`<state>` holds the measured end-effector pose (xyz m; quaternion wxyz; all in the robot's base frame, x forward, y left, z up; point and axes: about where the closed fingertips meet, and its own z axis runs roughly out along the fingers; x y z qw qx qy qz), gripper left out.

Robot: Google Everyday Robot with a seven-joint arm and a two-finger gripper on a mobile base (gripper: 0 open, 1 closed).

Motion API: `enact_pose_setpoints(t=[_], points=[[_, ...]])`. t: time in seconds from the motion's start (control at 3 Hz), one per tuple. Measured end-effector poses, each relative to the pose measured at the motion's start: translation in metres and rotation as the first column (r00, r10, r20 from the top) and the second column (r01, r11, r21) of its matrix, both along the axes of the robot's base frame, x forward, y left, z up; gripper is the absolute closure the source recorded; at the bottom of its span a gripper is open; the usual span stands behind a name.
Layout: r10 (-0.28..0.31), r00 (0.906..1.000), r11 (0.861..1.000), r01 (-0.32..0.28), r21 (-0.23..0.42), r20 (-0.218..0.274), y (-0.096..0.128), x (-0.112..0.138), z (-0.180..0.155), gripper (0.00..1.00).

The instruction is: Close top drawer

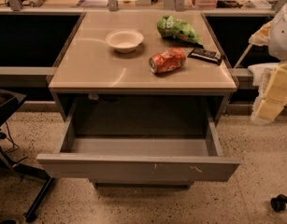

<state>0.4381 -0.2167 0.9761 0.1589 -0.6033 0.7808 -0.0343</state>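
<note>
The top drawer stands pulled well out from under the front edge of the table, its long axis running parallel to that edge and its scratched flat front facing away from the table. The tool hangs off the table's right edge, near the front right corner, so the drawer front lies to its left and lower down. Whether the tool is wide open or narrow I cannot tell. Closing likely means swinging left in front of that face, then pushing toward the back edge.
</note>
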Motion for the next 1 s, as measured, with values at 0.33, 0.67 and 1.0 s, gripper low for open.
enact_pose_setpoints(t=[0.33, 0.67, 1.0], points=[[0.0, 1.0, 1.0, 0.0, 0.0, 0.0, 0.0, 0.0, 0.0, 0.0], [0.017, 0.9998, 1.0, -0.017, -0.007, 0.008, 0.008, -0.002, -0.005, 0.0], [0.106, 0.9937, 0.993, -0.108, 0.046, 0.036, 0.04, -0.022, -0.027, 0.0]])
